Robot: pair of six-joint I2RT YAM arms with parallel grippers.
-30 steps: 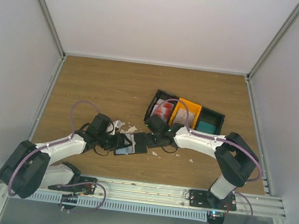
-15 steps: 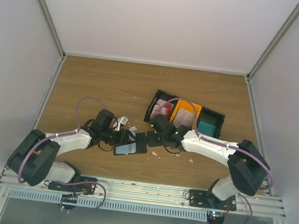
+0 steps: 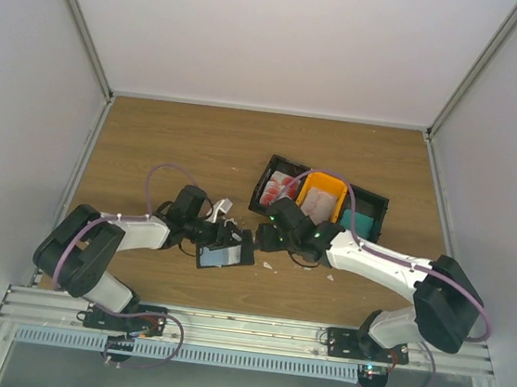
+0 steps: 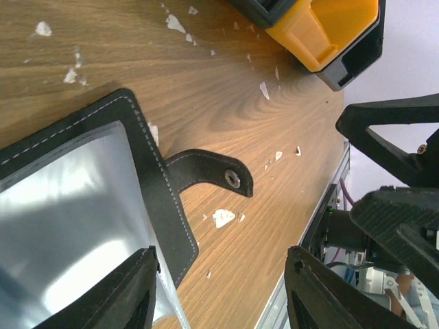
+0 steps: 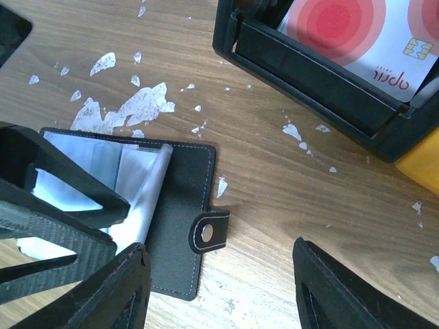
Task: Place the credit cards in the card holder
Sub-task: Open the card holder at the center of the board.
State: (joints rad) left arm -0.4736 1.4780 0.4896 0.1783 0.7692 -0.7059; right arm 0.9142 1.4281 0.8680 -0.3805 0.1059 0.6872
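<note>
Right wrist view, card holder [image 5: 180, 205] half hidden under parted left gripper [image 4: 221, 274], right gripper [image 5: 219, 274] spread empty

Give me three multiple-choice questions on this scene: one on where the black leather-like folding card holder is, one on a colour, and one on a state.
1. Where does the black leather-like folding card holder lie?
A in a cardboard box
B flat on the wooden table
C on a white plate

2. What colours show on the thin plastic card in the black plastic bin?
A blue and yellow
B green and black
C red circles on white

3. In what state is the holder's clasp tab?
A unfastened, with the holder lying open
B snapped shut over a closed holder
C torn off

Answers:
1 B: the right wrist view shows it flat on the wood.
2 C: red rings sit on a white face.
3 A: the tab sticks out free and the holder's inside shows.
</note>
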